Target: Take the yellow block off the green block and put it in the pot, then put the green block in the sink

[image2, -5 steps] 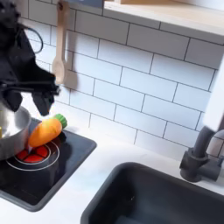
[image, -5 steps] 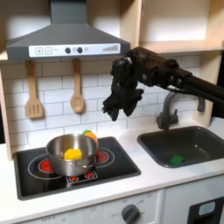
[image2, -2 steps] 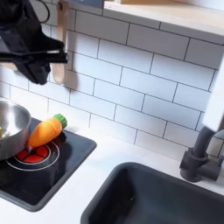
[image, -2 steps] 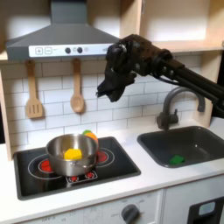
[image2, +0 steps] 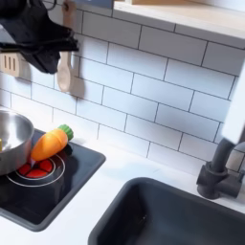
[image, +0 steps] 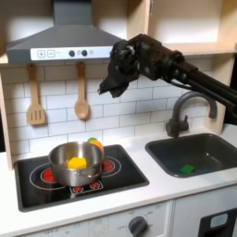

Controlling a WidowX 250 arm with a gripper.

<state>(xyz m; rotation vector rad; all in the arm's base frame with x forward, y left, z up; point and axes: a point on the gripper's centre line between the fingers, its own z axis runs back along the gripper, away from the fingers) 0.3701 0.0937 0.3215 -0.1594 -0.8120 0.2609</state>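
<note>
Two small blocks look light and hard, easy to pinch by flat sides: the yellow block (image: 78, 163) in the pot (image: 63, 168), the green block (image: 188, 168) in the sink (image: 218, 157), and I cannot tell if the gripper (image: 112, 88) is apart or together.

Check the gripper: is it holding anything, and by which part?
Nothing held. The gripper hangs empty above the stove; the yellow block sits in the pot and the green block lies in the sink.
</note>
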